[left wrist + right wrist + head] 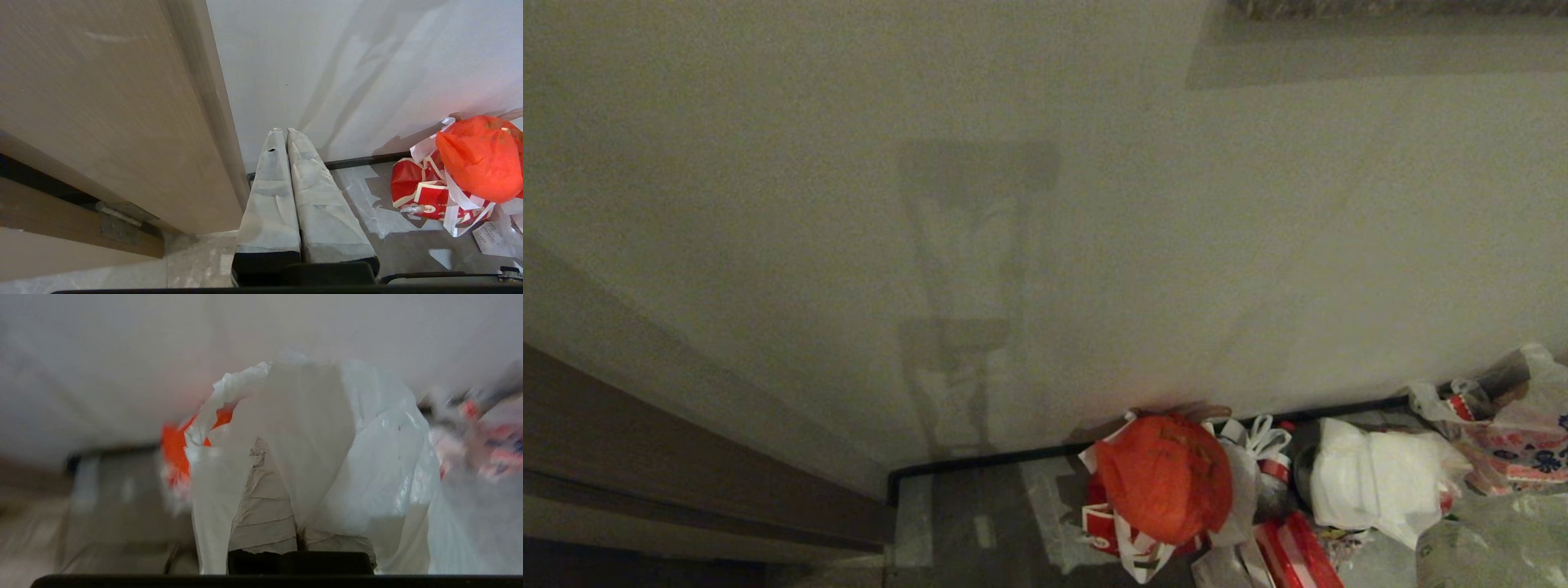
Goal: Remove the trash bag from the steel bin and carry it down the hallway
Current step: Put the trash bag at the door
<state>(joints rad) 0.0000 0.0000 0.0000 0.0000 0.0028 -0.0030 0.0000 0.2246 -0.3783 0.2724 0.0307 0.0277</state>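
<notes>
Trash bag (347, 457) is draped over my right gripper (282, 457), jaws clamped on its plastic, just beside the orange-red bag (1164, 478) at the wall's foot, while left gripper (286, 132) (fingers pressed together, holding nothing) sits near that same bag by the door frame (102, 122).

This looks like a corner of a home hallway. A plain off-white plastered wall (1045, 204) meets grey marbled floor tiles (980, 523) along a dark baseboard (980, 465), and a brown wood-grain door with its frame (81, 114) stands at the left. Tied household rubbish bags, one orange-red plastic bag (1164, 478) among them, are heaped against the wall's foot.
</notes>
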